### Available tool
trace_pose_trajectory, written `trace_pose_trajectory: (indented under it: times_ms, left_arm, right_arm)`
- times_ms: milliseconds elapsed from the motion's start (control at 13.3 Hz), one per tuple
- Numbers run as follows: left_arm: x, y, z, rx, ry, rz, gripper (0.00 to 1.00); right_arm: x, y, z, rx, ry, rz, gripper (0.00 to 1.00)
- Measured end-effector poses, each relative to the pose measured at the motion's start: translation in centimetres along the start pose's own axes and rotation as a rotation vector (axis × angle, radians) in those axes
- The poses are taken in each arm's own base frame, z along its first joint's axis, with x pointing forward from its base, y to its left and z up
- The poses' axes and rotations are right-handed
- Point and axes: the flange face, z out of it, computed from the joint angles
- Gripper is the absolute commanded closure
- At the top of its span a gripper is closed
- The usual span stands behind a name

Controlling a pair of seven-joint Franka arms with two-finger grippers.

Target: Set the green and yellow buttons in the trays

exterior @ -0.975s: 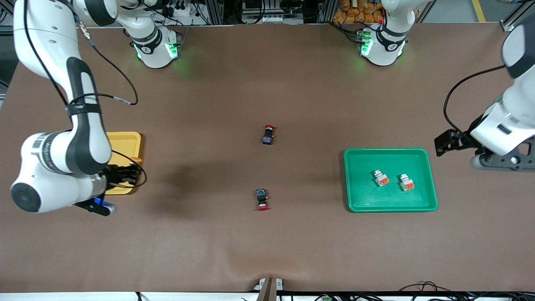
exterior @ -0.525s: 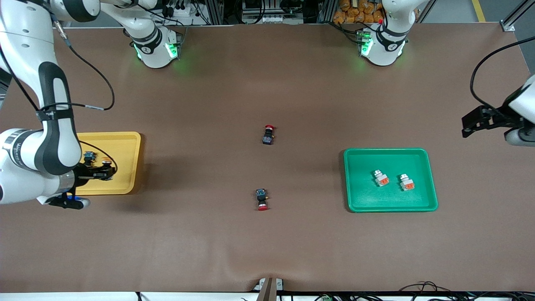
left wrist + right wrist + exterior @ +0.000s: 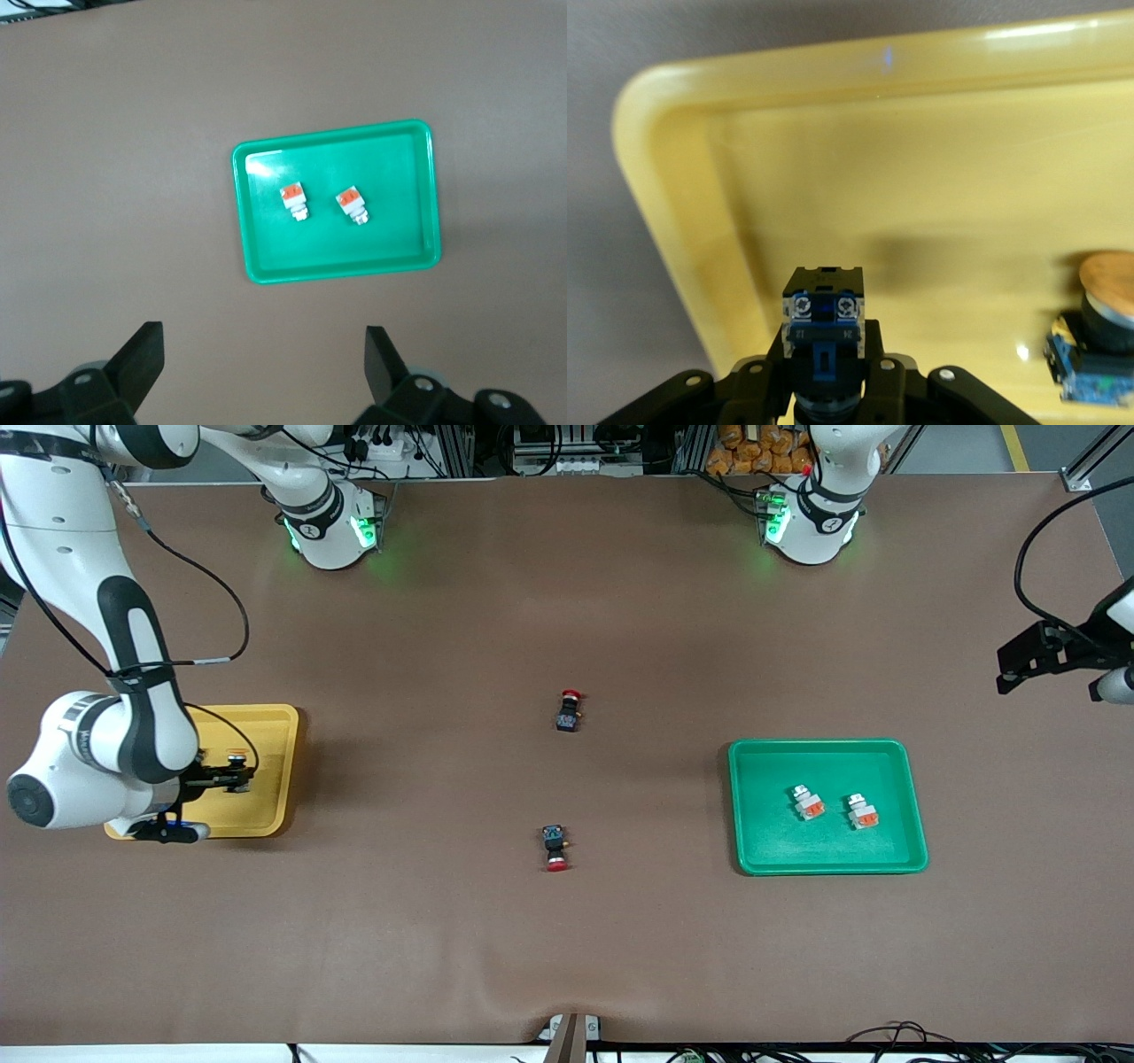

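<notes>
My right arm bends low over the yellow tray (image 3: pixel 270 731) at the table's right-arm end, right gripper (image 3: pixel 824 376) clenched on a black-blue button (image 3: pixel 823 332) held above the tray floor, its body end pointing out from the fingers. A second yellow-capped button (image 3: pixel 1099 341) lies in the tray beside it. My left gripper (image 3: pixel 264 359) hangs released over the table's left-arm edge. Two whitish buttons (image 3: pixel 808 802) rest in the green tray (image 3: pixel 753 850).

Open table around two red-capped buttons (image 3: pixel 569 710) mid-table; yellow tray (image 3: pixel 275 731) apparently crowded by right arm.
</notes>
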Motion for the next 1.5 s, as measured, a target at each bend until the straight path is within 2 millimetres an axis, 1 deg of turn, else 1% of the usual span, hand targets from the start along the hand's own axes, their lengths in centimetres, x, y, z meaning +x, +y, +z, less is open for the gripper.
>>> trace_pose_trajectory:
  times_ms: [150,225,300,375,450,600,750,825,900,1050,1125,1350,1500]
  left_arm:
    - [-1.3,0.5,0.0,-0.001,-0.014,-0.009,0.00]
    - [-2.1,0.2,-0.1,-0.010,-0.019,-0.019,0.00]
    - [-2.8,-0.3,-0.1,-0.019,-0.023,-0.029,0.00]
    - [-3.5,-0.7,-0.1,-0.024,-0.026,-0.036,0.00]
    - [-4.0,-0.9,-0.1,-0.026,-0.030,-0.040,0.00]
    - [-4.6,-0.5,-0.3,-0.031,-0.041,-0.038,0.00]
    - [-5.0,1.1,-0.9,-0.030,-0.045,-0.045,0.00]
    - [-5.2,1.9,-1.1,-0.031,-0.047,-0.041,0.00]
    - [-5.4,2.6,-1.4,-0.036,-0.047,-0.034,0.00]
    - [-5.7,3.5,-1.8,-0.055,-0.050,-0.028,0.00]
    - [-5.8,3.4,-1.8,-0.066,-0.051,-0.032,0.00]
    - [-6.0,2.6,-1.8,-0.088,-0.057,-0.053,0.00]
    - [-6.0,2.5,-1.7,-0.089,-0.059,-0.056,0.00]
  right_arm:
    - [-0.3,1.8,0.6,0.005,0.019,-0.019,1.00]
    - [-0.4,2.6,0.6,0.007,0.027,-0.019,0.67]
    - [-0.4,2.9,0.9,0.008,0.028,-0.017,0.15]
    - [-0.5,2.9,1.2,0.009,0.027,-0.016,0.00]
    - [-0.5,2.8,1.5,0.010,0.024,-0.017,0.00]
    - [-0.4,2.6,1.9,0.012,0.021,-0.020,0.00]
    - [-0.1,2.4,1.3,0.011,0.031,-0.025,0.00]
    - [0.1,2.1,0.4,0.013,0.031,-0.031,0.00]
    - [0.3,1.6,-1.0,0.018,0.027,-0.039,0.00]
    - [0.9,0.5,-5.1,0.022,0.031,-0.062,0.00]
    - [1.2,-0.5,-7.1,0.019,0.053,-0.079,0.00]
    - [2.2,-4.5,-12.3,0.037,0.149,-0.135,0.00]
    - [2.2,-6.8,-15.9,0.032,0.188,-0.173,0.00]
